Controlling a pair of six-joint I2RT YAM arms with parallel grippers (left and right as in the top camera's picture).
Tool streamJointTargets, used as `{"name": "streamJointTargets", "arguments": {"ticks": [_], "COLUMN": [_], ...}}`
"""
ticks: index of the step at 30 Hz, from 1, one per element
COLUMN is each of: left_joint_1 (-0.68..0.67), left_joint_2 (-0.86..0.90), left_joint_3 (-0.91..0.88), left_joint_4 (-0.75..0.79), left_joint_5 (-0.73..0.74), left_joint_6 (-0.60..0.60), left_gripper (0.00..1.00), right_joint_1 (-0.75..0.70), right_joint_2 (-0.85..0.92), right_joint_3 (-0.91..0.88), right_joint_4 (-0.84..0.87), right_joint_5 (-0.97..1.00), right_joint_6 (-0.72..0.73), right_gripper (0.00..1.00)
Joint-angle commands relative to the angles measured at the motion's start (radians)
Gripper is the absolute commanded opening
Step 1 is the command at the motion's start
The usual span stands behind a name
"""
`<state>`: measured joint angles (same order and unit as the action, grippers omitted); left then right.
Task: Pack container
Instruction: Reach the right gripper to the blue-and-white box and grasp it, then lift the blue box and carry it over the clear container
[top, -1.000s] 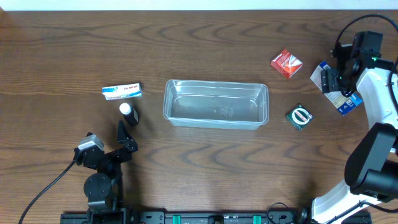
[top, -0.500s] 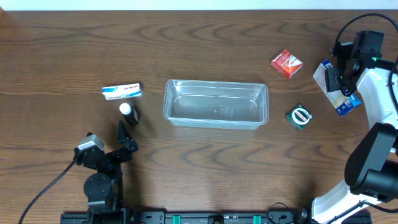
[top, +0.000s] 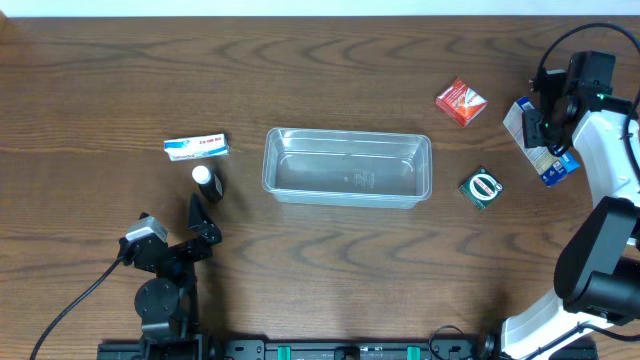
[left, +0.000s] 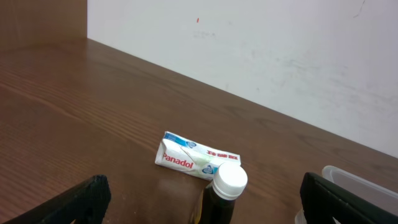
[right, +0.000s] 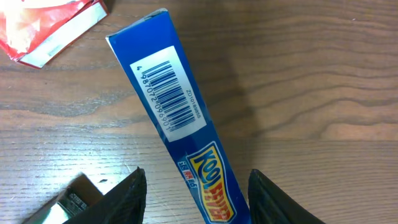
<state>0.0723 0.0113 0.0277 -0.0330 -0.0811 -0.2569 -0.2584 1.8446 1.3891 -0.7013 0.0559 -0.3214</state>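
Your right gripper (right: 198, 198) was about half open over the blue Kool Fever box (right: 169, 93) near the right edge of the table (top: 330, 70). It had a finger on either side with wood showing in both gaps, so it wasn't clamped on it. The left gripper (left: 208, 208) was wide apart, held well above the table, with the white-capped dark bottle (left: 225, 186) just in front and the Panadol box (left: 193, 158) lying behind that. The clear container (top: 347, 168) sat mid-table, with a red box (top: 461, 101) and a small dark green box (top: 481, 187) off its right end.
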Motion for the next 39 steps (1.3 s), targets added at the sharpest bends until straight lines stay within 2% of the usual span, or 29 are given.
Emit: {"name": "streamJointTargets", "arguments": {"ticks": [1, 5, 7, 11, 13, 14, 20, 23, 30, 34, 39], "left_joint_1": [0.006, 0.006, 0.006, 0.006, 0.006, 0.006, 0.006, 0.006, 0.006, 0.006, 0.006], "left_joint_2": [-0.001, -0.001, -0.001, -0.001, -0.001, -0.001, -0.001, -0.001, -0.001, -0.001, -0.001], "left_joint_3": [-0.024, -0.024, -0.024, -0.024, -0.024, -0.024, -0.024, -0.024, -0.024, -0.024, -0.024], "left_joint_4": [-0.033, -0.033, -0.033, -0.033, -0.033, -0.033, -0.033, -0.033, -0.033, -0.033, -0.033], "left_joint_5": [-0.008, -0.008, -0.008, -0.008, -0.008, -0.008, -0.008, -0.008, -0.008, -0.008, -0.008], "left_joint_6": [0.016, 0.016, 0.016, 0.016, 0.016, 0.016, 0.016, 0.016, 0.016, 0.016, 0.016], "left_gripper": [0.98, 0.98, 0.98, 0.98, 0.98, 0.98, 0.98, 0.98, 0.98, 0.98, 0.98], "right_joint_1": [-0.005, -0.005, -0.005, -0.005, -0.005, -0.005, 0.012, 0.060, 0.241, 0.389, 0.574], "right_joint_2": [0.008, 0.008, 0.008, 0.007, 0.006, 0.003, -0.048, -0.111, -0.264, -0.346, -0.370], "right_joint_3": [-0.030, -0.063, -0.064, -0.063, -0.063, -0.062, -0.034, 0.042, 0.171, 0.177, 0.175], "right_joint_4": [0.003, 0.018, 0.018, 0.017, 0.014, 0.012, -0.001, -0.059, -0.133, -0.136, -0.209], "right_joint_5": [-0.022, -0.019, -0.018, -0.002, 0.016, 0.022, 0.019, 0.005, -0.149, -0.235, -0.243], "right_joint_6": [0.022, 0.021, 0.021, 0.021, 0.021, 0.021, 0.071, 0.043, -0.201, -0.394, -0.566], "right_gripper": [0.51, 0.51, 0.47, 0.20, 0.04, 0.01, 0.01, 0.01, 0.01, 0.01, 0.01]}}
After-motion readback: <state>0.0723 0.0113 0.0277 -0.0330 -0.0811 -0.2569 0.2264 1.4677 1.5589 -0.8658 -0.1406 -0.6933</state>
